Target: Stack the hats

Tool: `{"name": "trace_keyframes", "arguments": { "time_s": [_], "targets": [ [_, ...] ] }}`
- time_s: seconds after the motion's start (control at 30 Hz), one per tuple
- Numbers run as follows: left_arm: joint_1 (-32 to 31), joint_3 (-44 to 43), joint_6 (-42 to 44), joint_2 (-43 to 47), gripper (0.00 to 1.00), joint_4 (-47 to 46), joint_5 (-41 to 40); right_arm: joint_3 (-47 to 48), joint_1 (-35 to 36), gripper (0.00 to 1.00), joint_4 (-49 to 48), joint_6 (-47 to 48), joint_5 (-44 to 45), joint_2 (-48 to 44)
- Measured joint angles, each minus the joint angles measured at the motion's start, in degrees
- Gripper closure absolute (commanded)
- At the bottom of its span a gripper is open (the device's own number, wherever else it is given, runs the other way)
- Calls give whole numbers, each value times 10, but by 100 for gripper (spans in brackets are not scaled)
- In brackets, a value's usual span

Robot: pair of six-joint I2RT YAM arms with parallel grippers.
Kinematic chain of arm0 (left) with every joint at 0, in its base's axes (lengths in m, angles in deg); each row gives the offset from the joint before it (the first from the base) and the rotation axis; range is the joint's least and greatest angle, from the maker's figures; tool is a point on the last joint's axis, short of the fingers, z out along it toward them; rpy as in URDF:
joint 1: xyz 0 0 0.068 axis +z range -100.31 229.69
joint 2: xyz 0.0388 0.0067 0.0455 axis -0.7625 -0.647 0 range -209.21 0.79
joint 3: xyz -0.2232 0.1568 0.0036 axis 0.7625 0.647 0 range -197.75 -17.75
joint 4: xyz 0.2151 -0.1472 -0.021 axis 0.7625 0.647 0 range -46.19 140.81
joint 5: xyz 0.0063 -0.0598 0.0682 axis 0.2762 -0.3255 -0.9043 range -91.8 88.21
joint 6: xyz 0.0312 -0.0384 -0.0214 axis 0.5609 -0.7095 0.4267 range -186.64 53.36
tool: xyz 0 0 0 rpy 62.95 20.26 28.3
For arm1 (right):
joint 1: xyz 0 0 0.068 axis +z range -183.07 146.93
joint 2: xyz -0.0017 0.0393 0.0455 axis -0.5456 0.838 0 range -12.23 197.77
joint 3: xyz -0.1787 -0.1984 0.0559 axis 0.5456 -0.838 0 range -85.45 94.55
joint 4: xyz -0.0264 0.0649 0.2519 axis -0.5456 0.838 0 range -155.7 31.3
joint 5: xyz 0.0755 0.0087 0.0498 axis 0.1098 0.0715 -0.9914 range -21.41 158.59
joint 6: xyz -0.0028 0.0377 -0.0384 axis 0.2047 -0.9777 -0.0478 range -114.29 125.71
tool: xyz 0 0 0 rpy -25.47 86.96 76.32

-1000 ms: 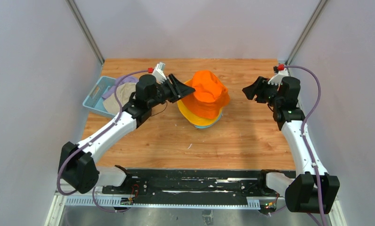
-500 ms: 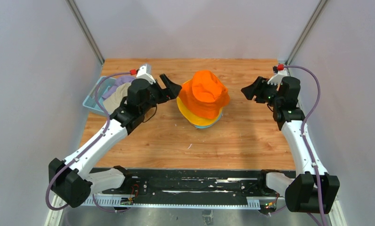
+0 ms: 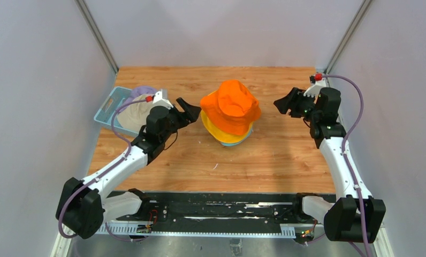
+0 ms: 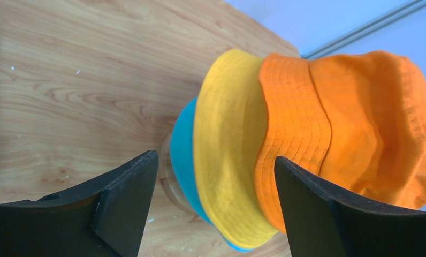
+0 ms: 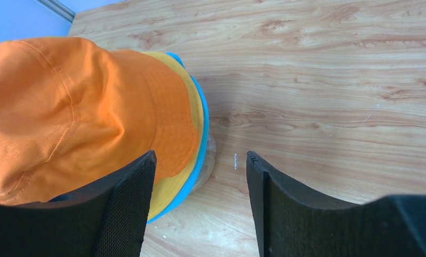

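An orange hat [image 3: 232,104] tops a stack over a yellow hat [image 3: 213,127] and a teal hat [image 3: 233,143] at the table's middle. The stack also shows in the left wrist view, orange [image 4: 355,123], yellow [image 4: 227,144], teal [image 4: 185,155], and in the right wrist view [image 5: 66,107]. A beige hat [image 3: 133,113] and a lavender hat [image 3: 143,91] lie in the light blue basket [image 3: 105,110] at the left. The grey hat is out of view. My left gripper [image 3: 188,108] is open and empty, just left of the stack. My right gripper [image 3: 286,103] is open and empty, to the right of it.
A clear plastic stand base [image 5: 210,155] shows under the stack's brims. Grey walls close in the table on three sides. The arm bases sit on a black rail [image 3: 216,209] at the near edge.
My left arm has drawn back toward the near left, away from the orange hat, its gripper open and lower. The right arm has held still.
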Motion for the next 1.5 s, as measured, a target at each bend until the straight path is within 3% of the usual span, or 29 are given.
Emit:
{"name": "trace_keyframes", "arguments": {
  "time_s": [0.3,0.5,0.73,0.9,1.1,1.17,1.3,1.5],
  "targets": [
    [34,112,-73,0,22,-245,39,-7,0,38,-2,0,0,3],
    [51,121,-132,-76,25,-411,115,-8,0,38,-4,0,0,8],
    [55,117,-181,-155,29,-512,186,-8,0,38,-7,0,0,9],
    [55,115,-202,-186,42,-559,220,-8,0,38,-8,0,0,11],
    [56,109,-220,-217,83,-614,240,-14,0,38,-9,0,0,13],
    [56,107,-226,-226,91,-631,244,-16,0,38,-9,0,0,13],
    [61,107,-240,-247,99,-670,246,-20,0,38,-9,0,0,13],
    [78,108,-255,-280,100,-699,248,-28,0,38,-18,-5,-7,21]
  ]
}}
